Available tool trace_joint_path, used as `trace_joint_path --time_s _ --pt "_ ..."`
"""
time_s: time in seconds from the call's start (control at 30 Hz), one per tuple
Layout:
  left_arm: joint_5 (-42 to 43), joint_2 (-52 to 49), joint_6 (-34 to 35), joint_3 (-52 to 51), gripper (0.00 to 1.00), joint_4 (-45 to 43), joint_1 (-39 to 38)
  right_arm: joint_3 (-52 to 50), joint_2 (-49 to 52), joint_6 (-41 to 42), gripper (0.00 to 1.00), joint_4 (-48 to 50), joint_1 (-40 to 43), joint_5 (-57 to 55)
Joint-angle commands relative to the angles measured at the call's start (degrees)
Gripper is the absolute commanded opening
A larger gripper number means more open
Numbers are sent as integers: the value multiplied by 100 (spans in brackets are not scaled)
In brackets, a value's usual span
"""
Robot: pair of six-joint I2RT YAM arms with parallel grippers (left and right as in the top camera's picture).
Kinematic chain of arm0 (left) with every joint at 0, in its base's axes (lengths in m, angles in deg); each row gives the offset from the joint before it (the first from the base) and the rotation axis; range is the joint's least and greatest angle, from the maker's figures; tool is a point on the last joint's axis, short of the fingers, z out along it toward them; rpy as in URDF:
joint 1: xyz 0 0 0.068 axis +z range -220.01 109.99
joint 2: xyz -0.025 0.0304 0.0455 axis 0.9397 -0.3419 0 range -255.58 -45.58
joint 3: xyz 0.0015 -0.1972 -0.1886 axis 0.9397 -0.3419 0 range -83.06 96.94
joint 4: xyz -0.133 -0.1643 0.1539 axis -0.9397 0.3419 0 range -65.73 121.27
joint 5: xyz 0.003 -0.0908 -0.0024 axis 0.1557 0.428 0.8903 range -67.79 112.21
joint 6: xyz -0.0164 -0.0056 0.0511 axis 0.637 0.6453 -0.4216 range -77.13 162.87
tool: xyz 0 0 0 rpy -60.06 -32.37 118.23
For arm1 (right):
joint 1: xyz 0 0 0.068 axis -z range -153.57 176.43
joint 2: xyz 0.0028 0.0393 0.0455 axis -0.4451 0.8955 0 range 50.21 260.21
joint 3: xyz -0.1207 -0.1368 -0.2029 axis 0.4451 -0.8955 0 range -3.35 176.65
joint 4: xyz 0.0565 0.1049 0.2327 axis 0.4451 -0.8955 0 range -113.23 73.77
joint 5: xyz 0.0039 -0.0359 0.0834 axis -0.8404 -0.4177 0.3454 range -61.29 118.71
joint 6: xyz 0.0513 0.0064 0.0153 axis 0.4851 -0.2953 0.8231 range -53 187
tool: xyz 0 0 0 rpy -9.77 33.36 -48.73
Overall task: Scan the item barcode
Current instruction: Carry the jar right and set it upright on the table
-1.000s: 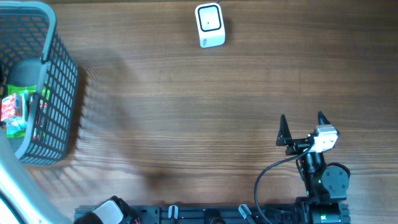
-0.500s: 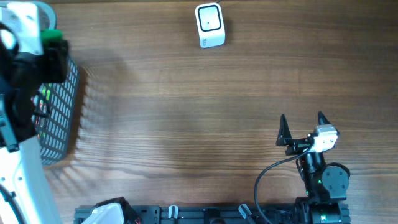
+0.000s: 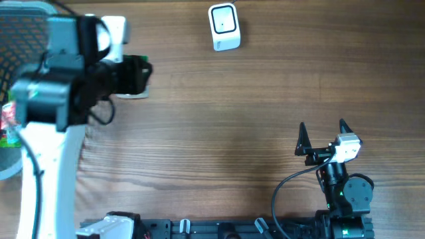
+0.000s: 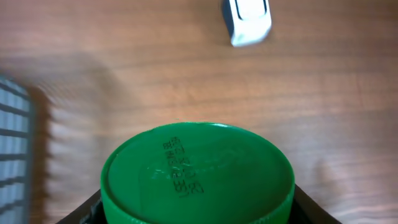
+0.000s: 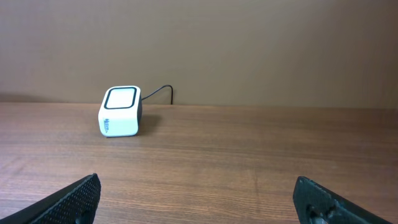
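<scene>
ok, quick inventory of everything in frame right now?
table: one, brown wood, under everything
scanner: one, white, far edge, centre
cable: one, black, behind scanner
basket: one, grey-blue mesh, far left, partly hidden by left arm
packets: count unclear, red and green, inside basket
container: one, green lid with printed code, held in left claw
left claw: one, black, closed on container, just right of basket
right claw: one, black, open and empty, near right
</scene>
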Motion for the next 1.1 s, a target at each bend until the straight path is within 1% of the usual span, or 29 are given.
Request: trace_joint_path --time_s 0.0,0.1,0.27,0.47,0.6,0.73,0.9,1.07 --pt "22 -374 820 -284 44 -129 -494 -7 -4 81 100 15 24 -55" --pt "-20 -697 1207 -529 43 -302 -826 -7 -4 81 100 15 24 -55" --pt "-238 -1311 1991 -1084 41 -925 -1447 -7 -4 79 100 15 24 -55" --pt "-295 -2142 2455 -1554 40 -1838 -2188 -7 -4 81 100 15 24 -55" --pt "-295 -2855 2485 -1615 42 -2343 -2721 -7 -4 81 100 15 24 -55" --pt "-295 -3366 2507 -1615 44 -2699 -3093 -7 -4 79 100 15 24 -55" --pt "-295 -3724 2507 -1615 45 -2992 -3418 -7 -4 79 100 15 24 -55" --pt "-295 -3886 2507 -1615 50 -3265 -3624 -7 -4 81 100 15 24 -55"
